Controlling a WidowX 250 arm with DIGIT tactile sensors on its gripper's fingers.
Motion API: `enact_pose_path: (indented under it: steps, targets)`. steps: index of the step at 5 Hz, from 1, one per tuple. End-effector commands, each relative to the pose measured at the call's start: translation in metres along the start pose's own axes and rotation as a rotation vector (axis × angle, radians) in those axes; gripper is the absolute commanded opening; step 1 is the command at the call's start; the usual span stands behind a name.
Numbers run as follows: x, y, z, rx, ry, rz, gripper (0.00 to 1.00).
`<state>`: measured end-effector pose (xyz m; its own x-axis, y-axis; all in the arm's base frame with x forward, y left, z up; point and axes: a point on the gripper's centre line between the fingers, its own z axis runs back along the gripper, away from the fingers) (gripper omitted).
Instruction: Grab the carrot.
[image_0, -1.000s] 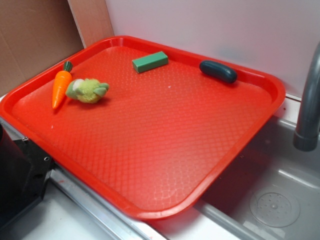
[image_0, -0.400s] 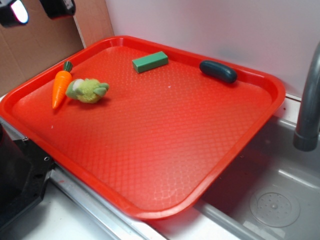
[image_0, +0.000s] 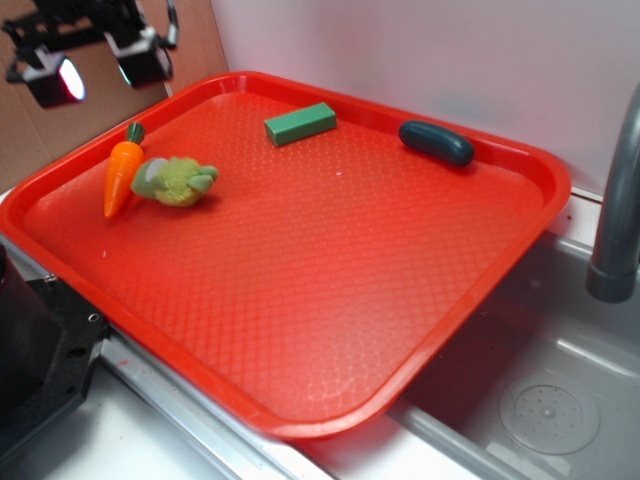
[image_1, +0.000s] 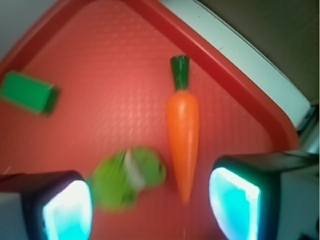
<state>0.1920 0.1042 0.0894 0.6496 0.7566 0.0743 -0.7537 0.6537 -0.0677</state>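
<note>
The orange carrot (image_0: 121, 174) with its dark green stem lies near the red tray's left rim, its tip pointing toward the front. In the wrist view the carrot (image_1: 183, 132) runs lengthwise between the two fingers, nearer the right one. My gripper (image_0: 98, 68) hangs open high above the tray's far left corner, holding nothing. In the wrist view the gripper (image_1: 150, 205) looks down from well above the carrot.
A fuzzy yellow-green plush toy (image_0: 174, 181) rests right beside the carrot. A green block (image_0: 299, 123) and a dark green cucumber-like piece (image_0: 436, 142) lie at the back of the red tray (image_0: 330, 300). A sink (image_0: 540, 400) with a grey faucet (image_0: 618, 210) sits to the right.
The gripper has come into view at the top left and moved down and to the right toward the tray's corner. The objects on the tray have not moved.
</note>
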Motion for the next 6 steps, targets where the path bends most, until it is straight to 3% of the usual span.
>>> enact_pose_path:
  steps: [1,3,4,5,6]
  targets:
    - [0.027,0.019,-0.035,0.040,-0.100,0.170,1.00]
    - [0.025,0.023,-0.068,0.108,-0.084,0.160,1.00]
    - [0.023,0.021,-0.070,0.094,-0.107,0.171,0.08]
    - [0.026,0.020,-0.067,0.064,-0.113,0.190,0.00]
    - [0.017,0.026,-0.059,0.061,-0.117,0.172,0.00]
